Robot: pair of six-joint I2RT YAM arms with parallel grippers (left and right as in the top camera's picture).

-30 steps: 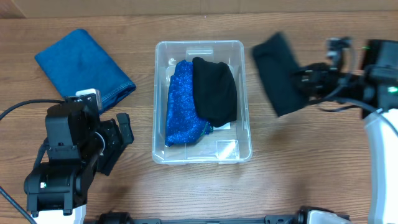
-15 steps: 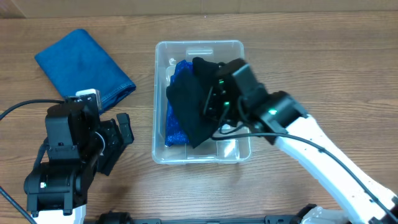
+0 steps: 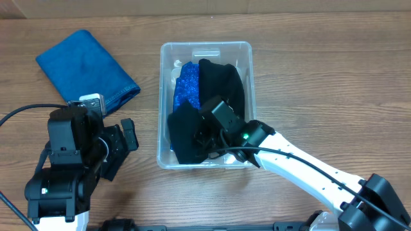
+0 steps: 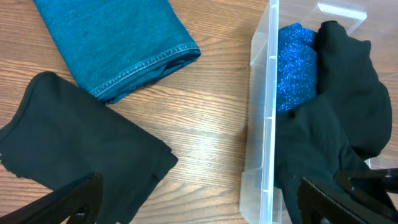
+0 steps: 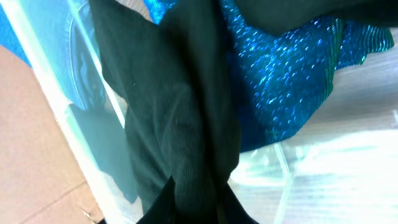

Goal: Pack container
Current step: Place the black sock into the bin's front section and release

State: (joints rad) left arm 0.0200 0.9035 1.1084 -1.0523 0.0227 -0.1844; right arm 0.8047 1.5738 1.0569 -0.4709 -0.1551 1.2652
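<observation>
The clear container (image 3: 205, 45) stands mid-table and holds a sparkly blue cloth (image 3: 186, 83) and a black cloth (image 3: 223, 86). My right gripper (image 3: 204, 138) is shut on a second black cloth (image 3: 183, 138) and holds it low inside the container's front left part. The right wrist view shows this cloth (image 5: 180, 124) pinched between the fingers (image 5: 196, 208), next to the sparkly blue cloth (image 5: 280, 81). My left gripper (image 3: 125, 138) is open and empty left of the container, over a third black cloth.
A folded teal cloth (image 3: 87, 67) lies at the back left, also in the left wrist view (image 4: 118, 43). The third black cloth (image 4: 74, 149) lies on the table under my left arm. The container's left wall (image 4: 264, 124) is close to my left gripper.
My right arm swung in from the far right with the black cloth, crossed over the container and lowered the cloth into its front left part. The left arm has not moved.
</observation>
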